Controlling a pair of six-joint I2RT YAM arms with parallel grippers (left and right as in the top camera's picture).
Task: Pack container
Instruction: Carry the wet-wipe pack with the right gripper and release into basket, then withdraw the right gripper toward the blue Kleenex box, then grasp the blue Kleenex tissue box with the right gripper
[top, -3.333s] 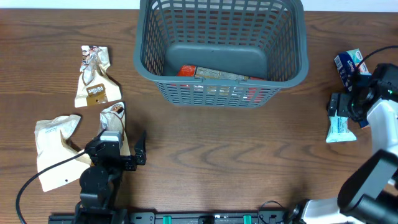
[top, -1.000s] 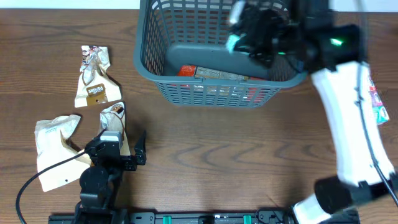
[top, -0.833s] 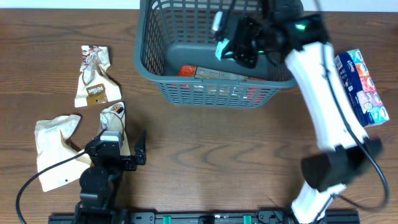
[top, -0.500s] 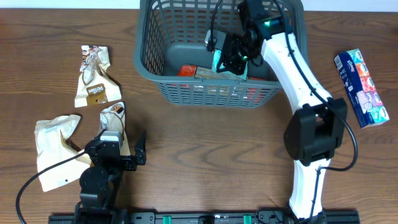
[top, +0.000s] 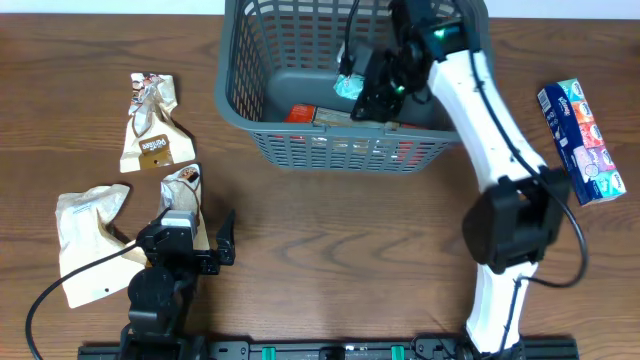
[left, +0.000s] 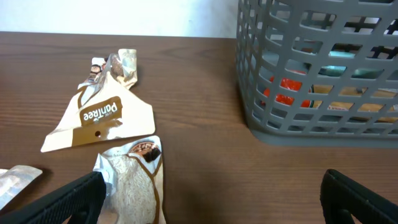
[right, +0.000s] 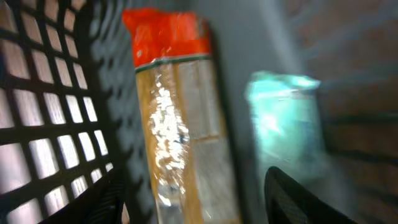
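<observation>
The container (top: 228, 104) is a dark grey lattice basket at the top middle of the table. My right gripper (top: 378, 88) reaches down inside it, open, with nothing between its fingers (right: 199, 202). A teal packet (top: 347, 88) lies loose on the basket floor just beyond the fingers, blurred in the right wrist view (right: 283, 118). An orange-topped clear packet (right: 177, 124) lies along the basket's near wall (top: 340, 117). My left gripper (top: 192, 238) is open and empty, low over the table at the lower left (left: 211, 205).
Three beige snack packets lie at the left (top: 150, 120), (top: 180, 190), (top: 85, 240); the middle one is beside my left finger (left: 130, 186). A blue tissue pack (top: 580, 140) lies at the right edge. The basket's near wall (left: 311, 93) rises ahead of the left gripper.
My right arm swung from the table's right edge into the basket carrying the teal packet, then opened and let it go. The left arm has not moved.
</observation>
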